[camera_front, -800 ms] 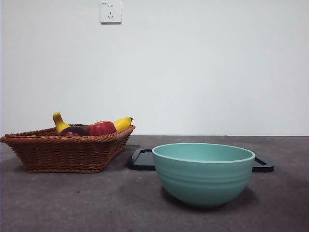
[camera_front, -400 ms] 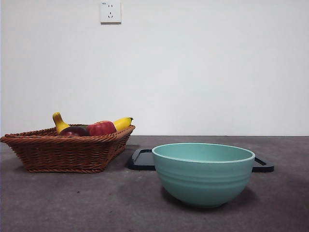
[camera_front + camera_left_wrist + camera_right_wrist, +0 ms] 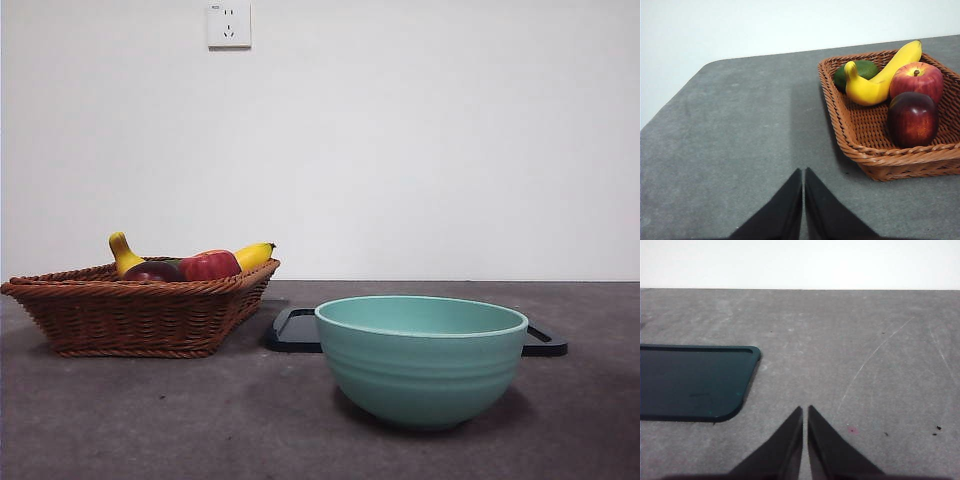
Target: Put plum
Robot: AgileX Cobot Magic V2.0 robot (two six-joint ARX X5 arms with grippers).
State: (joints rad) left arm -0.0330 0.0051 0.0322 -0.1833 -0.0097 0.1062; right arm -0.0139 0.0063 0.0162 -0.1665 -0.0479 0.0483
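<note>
The plum (image 3: 912, 119), dark maroon and glossy, lies in the wicker basket (image 3: 850, 127) beside a brighter red apple (image 3: 916, 80). From the front only its top (image 3: 152, 271) peeks over the basket rim (image 3: 130, 288). My left gripper (image 3: 803, 176) is shut with nothing in it, hovering over bare table well short of the basket. My right gripper (image 3: 805, 412) is also shut and holds nothing, above grey table beside the black tray (image 3: 690, 382). Neither arm shows in the front view.
The basket also holds a yellow banana (image 3: 880, 75) and a green fruit (image 3: 860, 70). A teal bowl (image 3: 421, 358) stands at front centre, with the black tray (image 3: 295, 330) flat behind it. A wall socket (image 3: 228, 24) sits high on the white wall.
</note>
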